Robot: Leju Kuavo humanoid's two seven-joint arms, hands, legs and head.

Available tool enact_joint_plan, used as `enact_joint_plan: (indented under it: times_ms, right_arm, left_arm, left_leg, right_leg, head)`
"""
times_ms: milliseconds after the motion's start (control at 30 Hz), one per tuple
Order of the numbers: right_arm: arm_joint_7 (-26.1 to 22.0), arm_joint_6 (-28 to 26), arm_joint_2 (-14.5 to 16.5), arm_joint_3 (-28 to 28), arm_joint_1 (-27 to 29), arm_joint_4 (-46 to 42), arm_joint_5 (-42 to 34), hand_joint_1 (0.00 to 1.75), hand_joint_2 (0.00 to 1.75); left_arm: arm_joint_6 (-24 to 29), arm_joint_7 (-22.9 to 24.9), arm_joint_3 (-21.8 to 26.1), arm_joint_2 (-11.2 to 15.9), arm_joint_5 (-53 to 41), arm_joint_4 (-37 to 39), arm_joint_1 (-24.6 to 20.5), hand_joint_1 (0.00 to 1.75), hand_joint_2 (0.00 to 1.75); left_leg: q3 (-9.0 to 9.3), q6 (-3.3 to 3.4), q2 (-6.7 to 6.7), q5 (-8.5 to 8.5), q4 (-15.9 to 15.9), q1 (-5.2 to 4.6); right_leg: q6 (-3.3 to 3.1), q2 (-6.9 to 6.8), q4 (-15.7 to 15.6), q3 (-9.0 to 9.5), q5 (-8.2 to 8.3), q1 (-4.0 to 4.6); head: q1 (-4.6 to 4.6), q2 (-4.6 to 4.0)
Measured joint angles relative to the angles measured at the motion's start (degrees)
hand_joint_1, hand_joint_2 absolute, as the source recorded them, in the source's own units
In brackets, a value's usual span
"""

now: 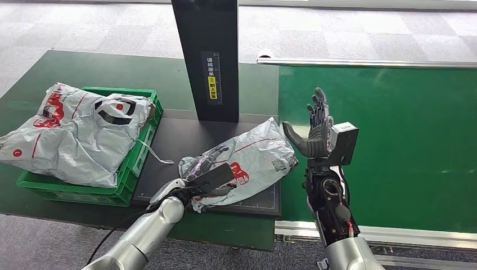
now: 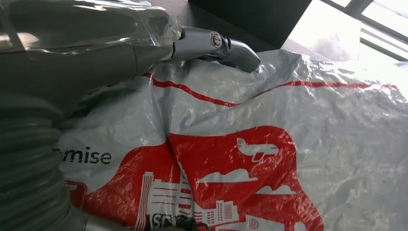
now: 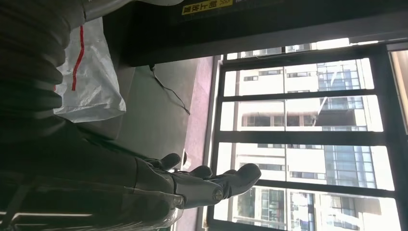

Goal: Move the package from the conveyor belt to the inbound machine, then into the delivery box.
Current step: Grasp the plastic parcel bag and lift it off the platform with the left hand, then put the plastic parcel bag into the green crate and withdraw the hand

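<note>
The package (image 1: 250, 160), a crinkled grey plastic mailer with red print, is lying on the black machine plate (image 1: 169, 146), left of the green belt (image 1: 394, 140), so the first leg looks done. The left hand (image 1: 205, 171) is resting on its near-left end, fingers laid over the film; whether it is actually gripping cannot be told. The right hand (image 1: 315, 132) is hovering released, fingers spread, just right of the package. The move into the green slatted box (image 1: 140, 163) at far left is remaining; another soft mailer (image 1: 73, 132) is already filling it.
</note>
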Motion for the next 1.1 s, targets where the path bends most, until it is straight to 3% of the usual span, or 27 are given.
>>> enact_joint_plan:
  times_ms: [33, 500, 733, 1000, 1100]
  right_arm:
    - [-0.13, 0.27, 0.00, 0.07, 0.15, 0.00, 0.45, 0.00, 1.75]
    - [-1.01, 1.82, 0.04, 0.71, 0.31, 0.86, 2.43, 0.00, 1.75]
    - [-1.41, 4.30, 0.08, 0.70, 0.21, 1.55, 2.34, 0.00, 1.75]
    - [-1.82, 4.27, 0.09, 0.70, 0.23, 1.64, 3.18, 0.00, 1.75]
    - [-2.27, 3.99, 0.08, 0.70, 0.31, 1.64, 3.44, 0.00, 1.75]
  left_arm:
    - [0.03, -0.02, -0.04, -0.06, -0.40, 0.32, -0.15, 1.72, 1.75]
    - [2.42, -7.01, 3.28, -0.14, 3.79, -1.06, 1.16, 1.75, 1.75]
    - [12.36, -14.82, 6.34, -0.59, 8.26, -5.88, 3.39, 1.75, 1.75]
    - [22.54, -23.10, 8.24, -0.70, 14.65, -16.89, 7.35, 1.75, 1.75]
    - [29.39, -24.31, 8.39, -0.51, 13.22, -21.37, 8.72, 1.75, 1.75]
  left_leg:
    - [0.01, 0.00, 0.00, 0.00, 0.00, 0.00]
    - [-0.01, 0.00, 0.00, 0.00, 0.00, 0.00]
    - [-0.03, 0.00, -0.01, 0.00, 0.00, 0.00]
    - [-0.05, 0.00, 0.00, 0.00, 0.00, 0.00]
    - [-0.05, 0.00, -0.01, -0.01, 0.00, 0.00]
  right_leg:
    - [0.00, 0.00, 0.00, 0.01, 0.00, 0.00]
    - [0.00, 0.00, 0.00, -0.02, 0.00, 0.00]
    - [0.00, 0.00, 0.00, -0.04, 0.00, 0.00]
    - [0.00, 0.00, 0.00, -0.06, 0.00, 0.00]
    - [0.00, 0.00, 0.00, -0.07, -0.01, 0.00]
  head:
    - [0.00, 0.00]
    - [0.00, 0.00]
    - [0.00, 0.00]
    - [0.00, 0.00]
    - [0.00, 0.00]
